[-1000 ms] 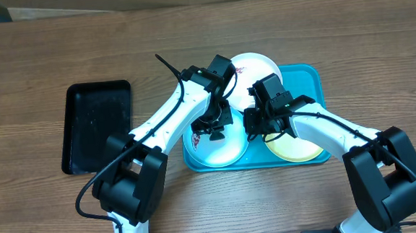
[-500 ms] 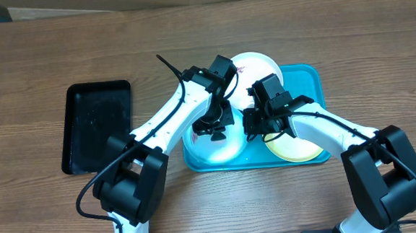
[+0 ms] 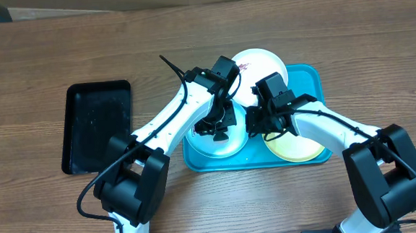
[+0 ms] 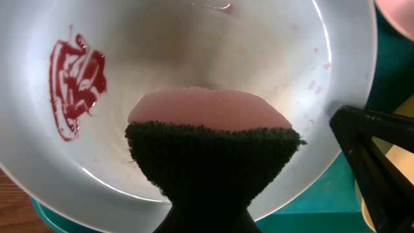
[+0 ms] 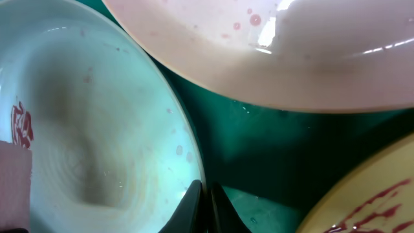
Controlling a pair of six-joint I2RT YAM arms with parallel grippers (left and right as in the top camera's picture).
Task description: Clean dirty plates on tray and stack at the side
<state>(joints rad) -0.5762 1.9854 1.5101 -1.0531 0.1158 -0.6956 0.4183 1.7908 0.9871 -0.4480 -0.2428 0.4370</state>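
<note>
The turquoise tray [image 3: 314,77] holds three plates. The pale blue plate [image 3: 217,146] lies at its left, with a dark-red smear [image 4: 74,84] on it. My left gripper [image 3: 218,129] is shut on a pink sponge with a dark scouring side [image 4: 213,136] and presses it on this plate. My right gripper [image 5: 206,207] is shut on the pale blue plate's right rim [image 5: 187,149]. The white plate [image 3: 262,62] leans over the tray's far edge. The yellow-green plate [image 3: 297,148], smeared red, lies at the tray's right.
A black tray [image 3: 96,123] lies on the wooden table left of the turquoise tray. The two arms come close together over the tray's middle. Bare tray floor [image 5: 259,149] shows between the plates.
Both grippers and the pale blue plate have shifted slightly to the right and away. The sponge has slid a little across the plate.
</note>
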